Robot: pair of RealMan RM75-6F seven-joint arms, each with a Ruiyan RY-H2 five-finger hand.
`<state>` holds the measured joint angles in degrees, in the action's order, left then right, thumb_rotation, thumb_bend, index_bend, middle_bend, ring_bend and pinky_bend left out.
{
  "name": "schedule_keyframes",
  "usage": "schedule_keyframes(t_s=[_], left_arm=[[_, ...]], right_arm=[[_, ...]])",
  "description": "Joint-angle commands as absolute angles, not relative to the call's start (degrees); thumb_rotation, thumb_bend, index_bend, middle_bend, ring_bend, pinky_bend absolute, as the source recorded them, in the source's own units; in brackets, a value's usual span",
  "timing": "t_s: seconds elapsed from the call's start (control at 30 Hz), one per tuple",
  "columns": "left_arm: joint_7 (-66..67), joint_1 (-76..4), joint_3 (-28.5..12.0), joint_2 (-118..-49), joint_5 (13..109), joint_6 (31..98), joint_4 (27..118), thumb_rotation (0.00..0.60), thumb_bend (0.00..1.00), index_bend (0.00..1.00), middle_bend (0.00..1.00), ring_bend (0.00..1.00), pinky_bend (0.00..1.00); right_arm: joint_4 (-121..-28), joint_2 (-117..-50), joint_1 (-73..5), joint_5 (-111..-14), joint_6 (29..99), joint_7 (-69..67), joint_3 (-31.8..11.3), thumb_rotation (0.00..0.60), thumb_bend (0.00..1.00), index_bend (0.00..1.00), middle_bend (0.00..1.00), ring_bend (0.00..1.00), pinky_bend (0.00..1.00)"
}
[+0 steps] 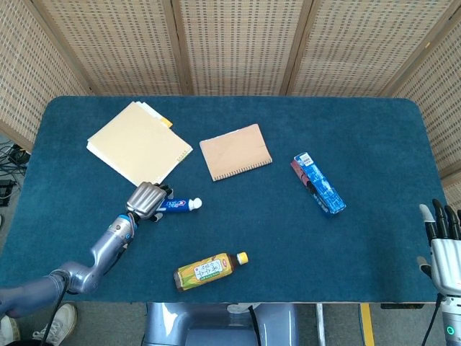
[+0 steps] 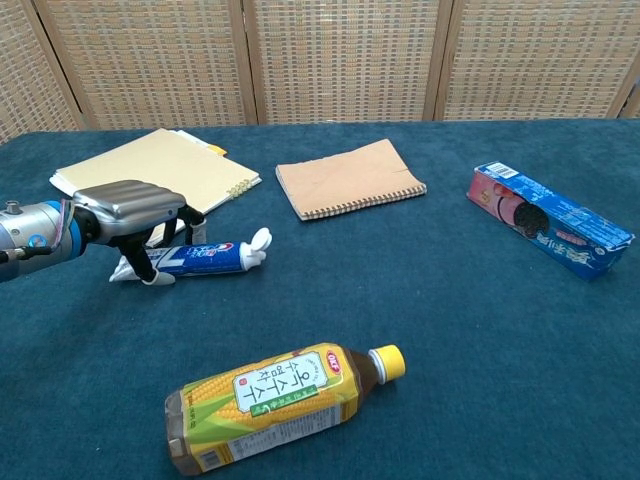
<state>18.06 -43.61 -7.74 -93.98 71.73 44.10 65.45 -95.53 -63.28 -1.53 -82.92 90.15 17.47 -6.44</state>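
Where the table's near edge runs, a drink bottle lies on its side w/ corn label up and yellow cap pointing right, well apart from both hands.

L hand sits one row back, left of centre, over the flat tail end of the toothpaste tube. Fingers curled down over that end, thumb tip down on the near side of it; looks clamped on the tube, though contact on the far side is hidden by the palm. Tube lies flat on the blue cloth, white cap end pointing right, just clear of the hand. Head view agrees: L hand covers the tube's left end, cap free.

R hand shows only in head view, at the near right corner just off the table edge; fingers pointing forward and slightly spread, nothing in it.

Further back:
- yellow folder behind the L hand, corner just beside the fingers; touching or not, can't tell.
- brown spiral notebook at centre, closed, near the folder but apart.
- blue biscuit box to the right, lying diagonal, well apart from the rest.

Woven screen panels stand behind the table.
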Motion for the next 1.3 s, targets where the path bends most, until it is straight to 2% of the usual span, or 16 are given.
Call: schedule_keyframes(t_s=[0.03, 0.1, 0.2, 0.5, 0.83, 0.97, 1.3], left_arm=[[18.47, -43.51, -7.68, -94.27, 71.34, 44.7, 65.18, 0.6, 0.42, 0.51, 0.44, 0.47, 0.55], [18.59, -43.38, -7.47, -94.36, 71.25, 45.03, 65.09, 0.6, 0.46, 0.58, 0.45, 0.47, 0.56], [18.3, -43.15, -7.19, -94.42, 71.49, 45.77, 64.9, 0.6, 0.47, 0.63, 0.47, 0.48, 0.56], [14.24, -42.53, -7.27, -92.7, 73.7, 48.64, 66.82, 0.6, 0.57, 0.66, 0.49, 0.51, 0.59], [8.36, -42.45, -9.21, -88.19, 75.81, 51.96, 72.26, 0.6, 0.57, 0.68, 0.5, 0.52, 0.6], [8.02, -43.51, -10.39, -87.53, 75.77, 51.87, 73.42, 0.6, 0.6, 0.68, 0.5, 0.52, 0.6], [0.44, -46.57, -16.16, -90.14, 72.44, 51.58, 77.06, 0.6, 0.6, 0.7, 0.52, 0.52, 0.6]], right_arm=[[-95.52, -63.26, -1.55, -82.81, 90.07, 17.37, -6.47, 0.6, 0.0, 0.0, 0.0, 0.0, 0.0], [-95.47, -63.23, -1.57, -82.73, 89.99, 17.31, -6.47, 0.6, 0.0, 0.0, 0.0, 0.0, 0.0], [-95.43, -63.25, -1.61, -82.72, 89.87, 17.24, -6.43, 0.6, 0.0, 0.0, 0.0, 0.0, 0.0], [-95.47, -63.26, -1.74, -82.46, 89.41, 17.28, -6.34, 0.6, 0.0, 0.0, 0.0, 0.0, 0.0], [-96.65, -62.31, -3.78, -81.79, 86.0, 14.54, -7.12, 0.6, 0.0, 0.0, 0.0, 0.0, 0.0], [-99.21, -59.62, -6.37, -82.33, 82.75, 11.76, -8.4, 0.6, 0.0, 0.0, 0.0, 0.0, 0.0], [-109.49, -49.86, -17.14, -80.21, 68.05, 2.76, -14.03, 0.6, 0.0, 0.0, 0.0, 0.0, 0.0]])
